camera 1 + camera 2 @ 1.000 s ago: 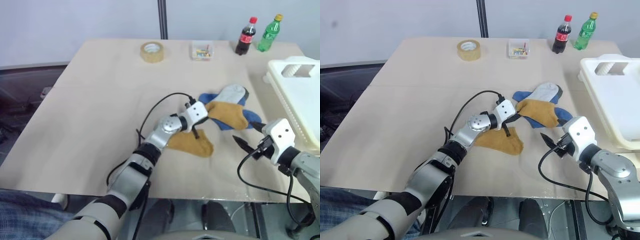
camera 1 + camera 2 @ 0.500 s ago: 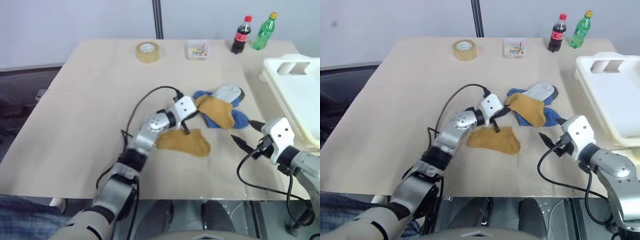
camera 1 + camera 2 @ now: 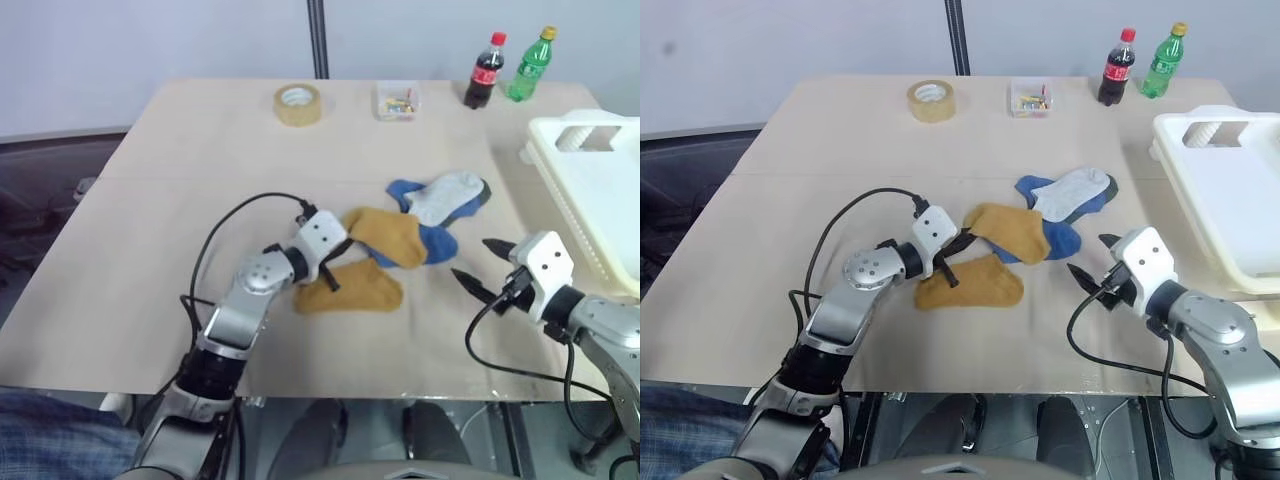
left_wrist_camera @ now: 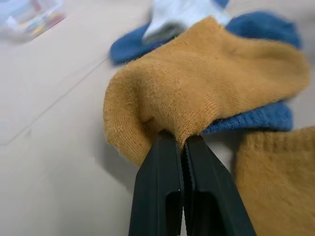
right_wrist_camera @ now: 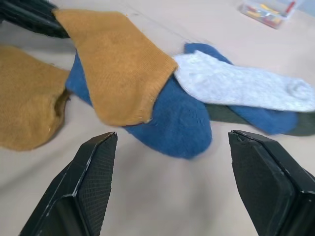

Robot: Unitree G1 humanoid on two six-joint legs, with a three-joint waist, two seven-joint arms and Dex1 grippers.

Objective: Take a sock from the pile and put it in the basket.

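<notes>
The pile [image 3: 440, 205] lies at the middle right of the table: two blue socks [image 5: 172, 115], a light grey sock [image 3: 448, 193] with a dark green one under it, and two mustard ones. My left gripper [image 4: 181, 143] is shut on the cuff edge of one mustard sock [image 3: 385, 235], which stretches from the fingers across a blue sock. The other mustard sock [image 3: 350, 290] lies flat just below it. My right gripper [image 3: 477, 262] stands open right of the pile, holding nothing. The white basket [image 3: 560, 140] stands at the table's right edge.
At the far edge of the table sit a tape roll [image 3: 300, 103], a small clear box [image 3: 403, 100], a cola bottle [image 3: 483, 72] and a green bottle [image 3: 530, 66]. Bare tabletop stretches to the left of my left arm.
My left gripper has drawn back to the left with the mustard sock's cuff, dragging that sock partly off the pile. The right gripper has stayed in place, open.
</notes>
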